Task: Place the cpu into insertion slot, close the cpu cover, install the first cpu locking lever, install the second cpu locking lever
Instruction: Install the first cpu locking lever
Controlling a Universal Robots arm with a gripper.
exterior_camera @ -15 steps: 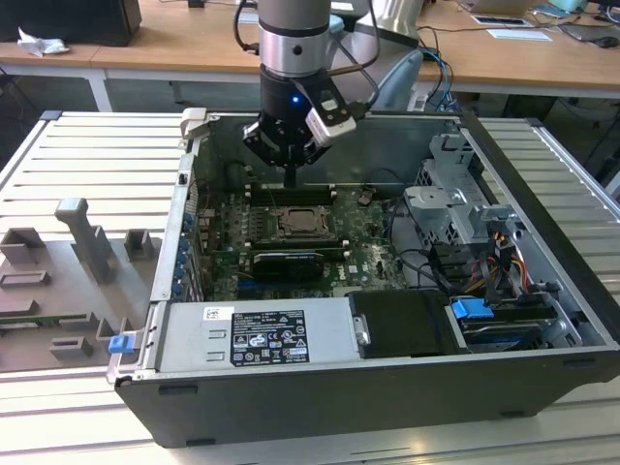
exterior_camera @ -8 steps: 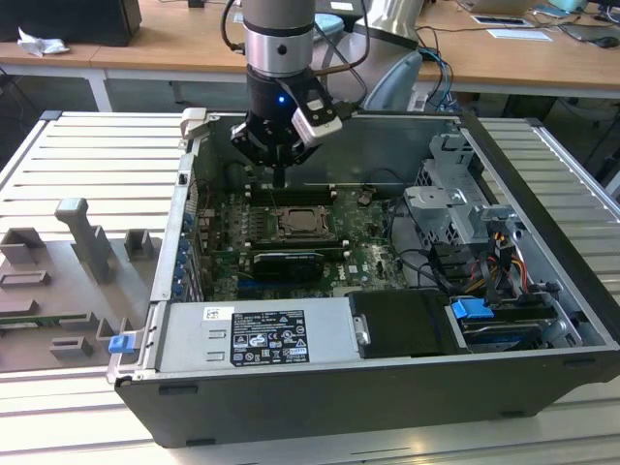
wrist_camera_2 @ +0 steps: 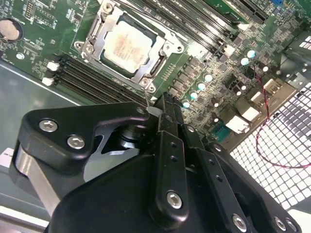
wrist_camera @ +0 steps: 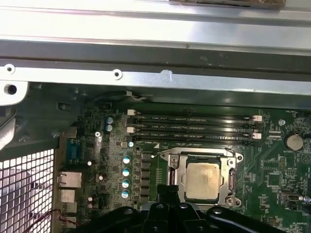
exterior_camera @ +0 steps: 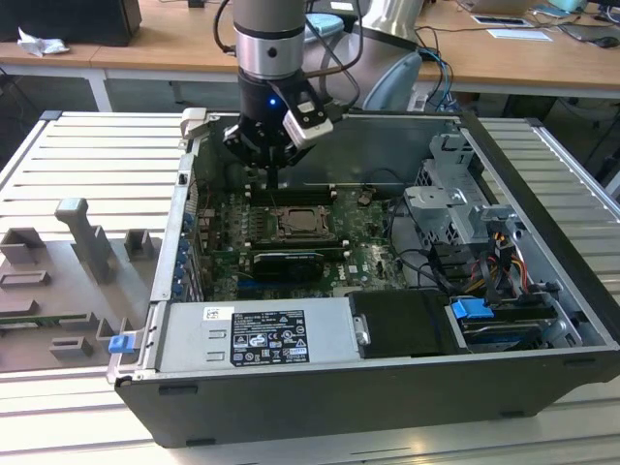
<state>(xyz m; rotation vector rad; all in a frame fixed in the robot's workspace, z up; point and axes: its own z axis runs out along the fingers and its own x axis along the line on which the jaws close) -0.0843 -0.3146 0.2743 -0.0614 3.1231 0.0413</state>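
- An open dark-grey computer case point(exterior_camera: 291, 412) was seen lying on a slotted pale metal table point(exterior_camera: 87, 155), with a green motherboard point(exterior_camera: 366, 257) exposed inside it.
- The small flat square cpu with a pale silvery-grey metal top point(exterior_camera: 294, 225) was found seated in the socket in the middle of the board; it was also shown in both wrist views point(wrist_camera_2: 127, 44) point(wrist_camera: 203, 180).
- The thin square silvery cpu cover with a large central window point(wrist_camera_2: 95, 46) was seen lying flat around the chip, the chip's top being visible through the window; the same was shown in the first wrist view point(wrist_camera: 176, 178).
- The black gripper point(exterior_camera: 274, 182) was held inside the case, above the board and just beside the socket, on the side toward the board's ports.
- The jaws were seen pressed together into one narrow tip point(wrist_camera_2: 165, 102) point(wrist_camera: 167, 193), with nothing visibly pinched.
- A thin silvery metal rod point(wrist_camera_2: 146, 94) was seen just beside that tip; whether it was touched could not be told.
- A long black card point(exterior_camera: 288, 263) was seated nearer the camera than the socket in the exterior view.
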